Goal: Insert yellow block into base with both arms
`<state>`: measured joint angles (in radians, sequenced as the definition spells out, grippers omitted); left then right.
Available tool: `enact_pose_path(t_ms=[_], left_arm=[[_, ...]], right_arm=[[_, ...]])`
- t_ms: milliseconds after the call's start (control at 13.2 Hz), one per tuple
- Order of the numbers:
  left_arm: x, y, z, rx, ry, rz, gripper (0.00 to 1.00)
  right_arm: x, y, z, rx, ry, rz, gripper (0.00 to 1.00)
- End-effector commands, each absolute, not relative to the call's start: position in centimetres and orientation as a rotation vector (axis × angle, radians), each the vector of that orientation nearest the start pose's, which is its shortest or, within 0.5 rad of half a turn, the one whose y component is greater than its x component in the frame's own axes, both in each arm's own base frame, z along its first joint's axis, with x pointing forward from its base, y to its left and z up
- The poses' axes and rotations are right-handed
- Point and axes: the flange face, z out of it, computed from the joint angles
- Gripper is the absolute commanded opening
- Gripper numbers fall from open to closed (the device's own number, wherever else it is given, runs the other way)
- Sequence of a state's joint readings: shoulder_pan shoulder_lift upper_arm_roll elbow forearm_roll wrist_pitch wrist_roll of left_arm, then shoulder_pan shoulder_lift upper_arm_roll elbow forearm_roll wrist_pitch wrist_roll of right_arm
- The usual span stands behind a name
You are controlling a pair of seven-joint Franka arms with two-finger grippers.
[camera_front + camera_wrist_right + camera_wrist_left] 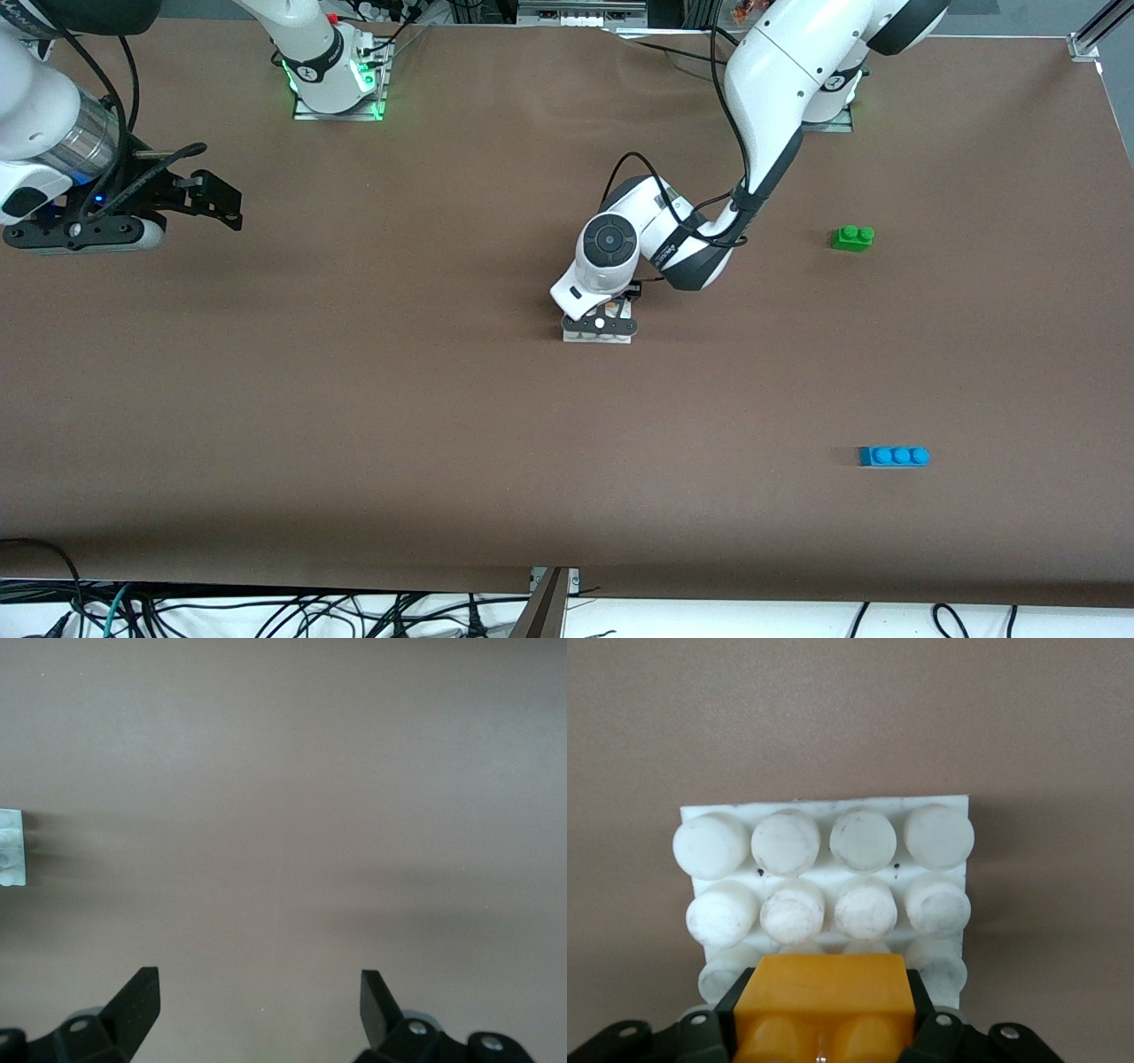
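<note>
Left tool [602, 326] clamps the yellow block [824, 1001] over the white studded base [833, 877] at mid-counter [354, 425] | right tool [208, 197] waits with fingers spread and empty over the counter's 10 o'clock area | green brick [852, 237] at 2 o'clock, blue three-stud brick [894, 456] at 4 o'clock of the base.
</note>
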<state>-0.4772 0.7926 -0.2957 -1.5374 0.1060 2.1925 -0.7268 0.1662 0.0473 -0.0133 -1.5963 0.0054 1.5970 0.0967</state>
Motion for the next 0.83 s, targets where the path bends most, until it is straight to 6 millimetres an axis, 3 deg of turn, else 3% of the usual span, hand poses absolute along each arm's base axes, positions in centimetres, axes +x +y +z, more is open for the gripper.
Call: enact_pose_path(t_ms=[0,755], left_arm=[[51.74,-46.11,16.94,-3.134,0.035,0.276,0.28],[52.59,-45.89,16.93,-3.148,0.120,0.205,0.27]], right_arm=[[56.47,8.67,59.25,-3.128,-0.095,0.065,1.00],[56.44,8.75,59.24,-3.128,-0.097,0.067,1.00]])
